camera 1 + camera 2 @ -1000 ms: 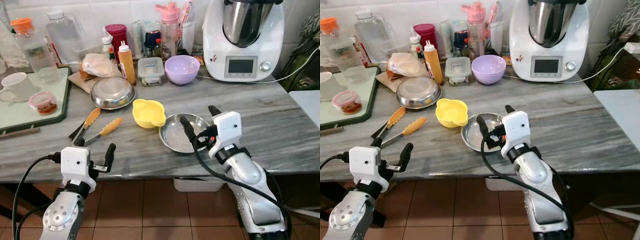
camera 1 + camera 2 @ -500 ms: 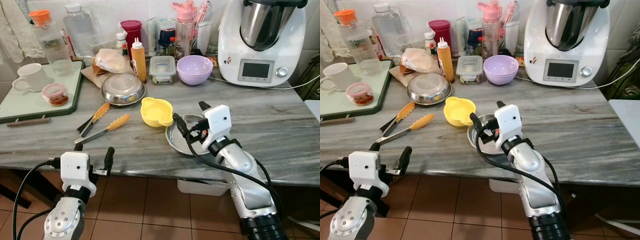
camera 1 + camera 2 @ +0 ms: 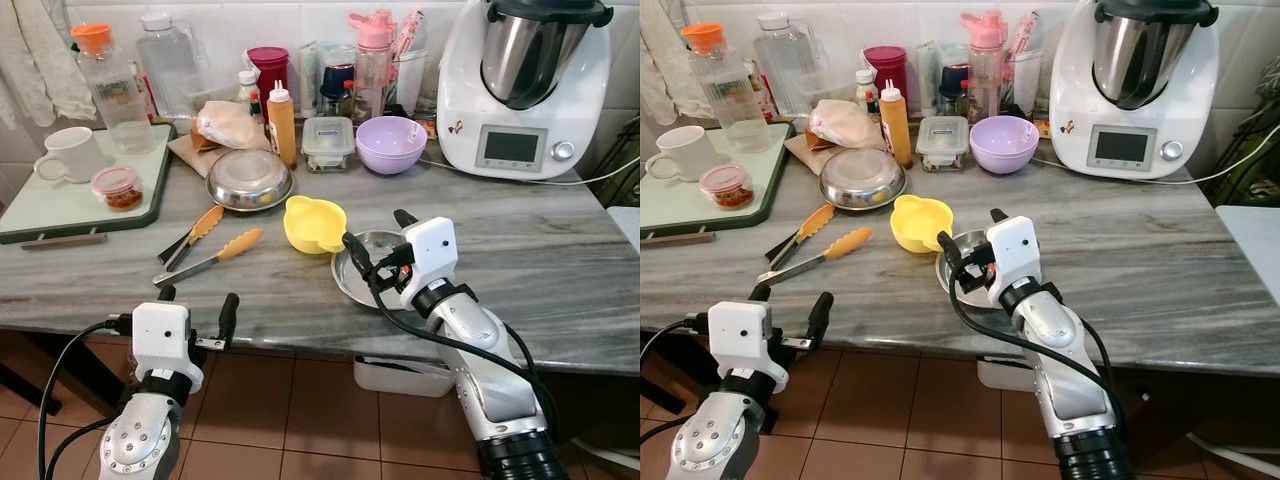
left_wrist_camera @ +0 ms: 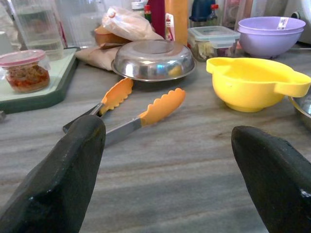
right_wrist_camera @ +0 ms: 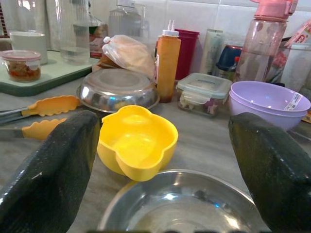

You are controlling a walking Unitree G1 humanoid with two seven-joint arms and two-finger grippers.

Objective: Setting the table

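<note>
Steel dish (image 3: 365, 270) sits near the bench's front edge, just beside the yellow bowl (image 3: 314, 222); the right gripper (image 3: 378, 232) hovers over it with fingers spread wide, probably lining up to take its rim. Just in front of the front edge, the left gripper (image 3: 196, 314) hangs with its fingers also apart, holding nothing. Orange-tipped tongs (image 3: 205, 245) lie toward the left. Along the back edge of the grey marbled bench (image 3: 560, 260) crowd a purple bowl (image 3: 391, 144), bottles and a white kitchen machine (image 3: 520, 85), against white wall tiles; a green tray (image 3: 40, 210) occupies the left end.
</note>
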